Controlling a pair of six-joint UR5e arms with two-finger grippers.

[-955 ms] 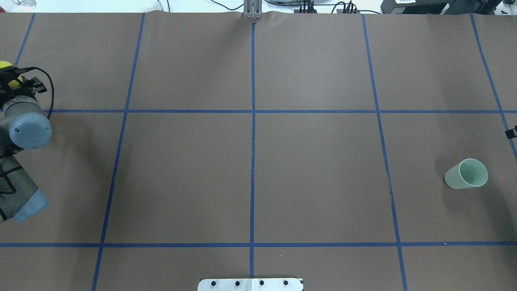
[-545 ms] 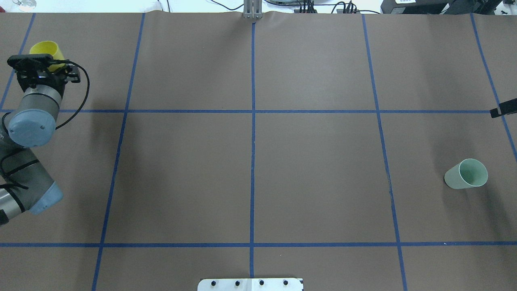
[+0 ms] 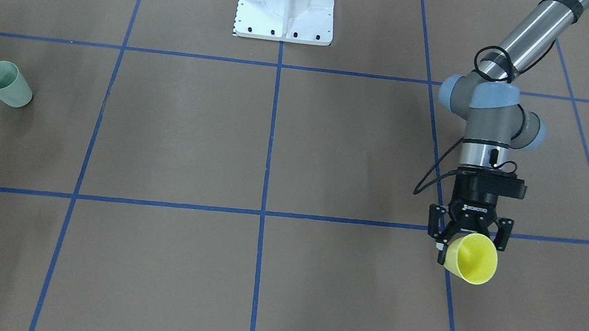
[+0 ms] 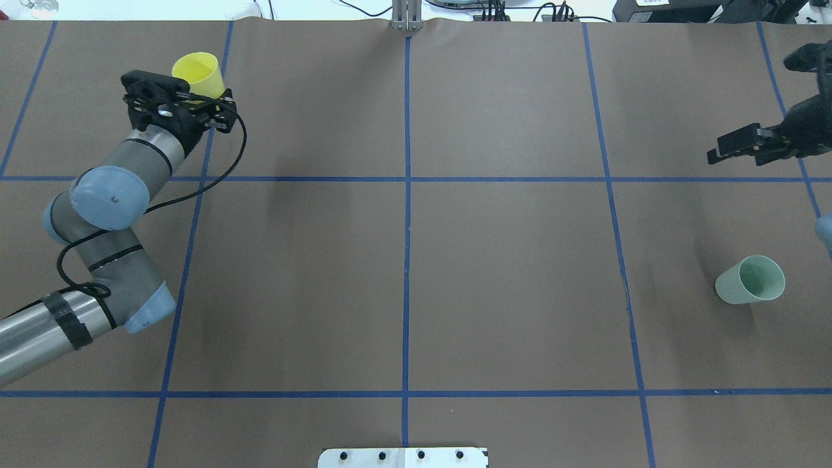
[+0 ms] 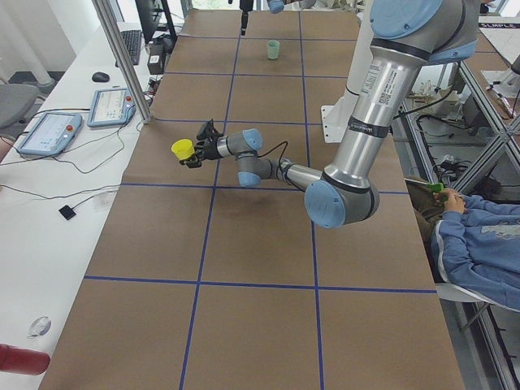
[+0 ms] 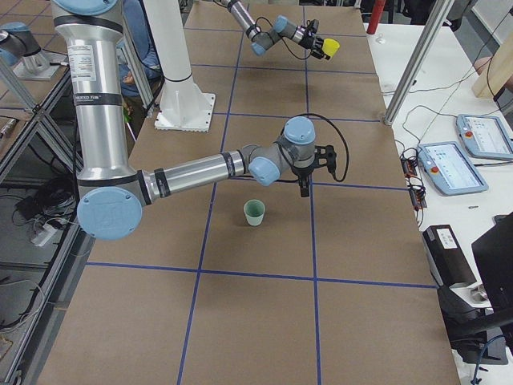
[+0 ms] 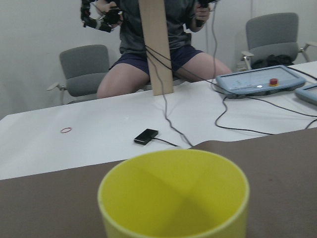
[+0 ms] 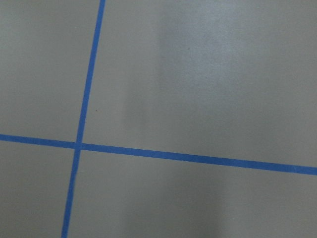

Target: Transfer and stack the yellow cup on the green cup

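Seen from overhead, the green cup [image 4: 749, 281] stands alone on the table [image 4: 507, 279], with open brown surface on every side. The nearest obstacle is the right gripper [image 4: 727, 147], at the cup's 12 o'clock and apart from it; its height is hard to judge. From the cup's 10 o'clock a bare lane runs to the yellow cup [image 4: 198, 71] in the left gripper [image 3: 469, 246]. The base plate [image 4: 403, 457] sits at the table's 6 o'clock edge.
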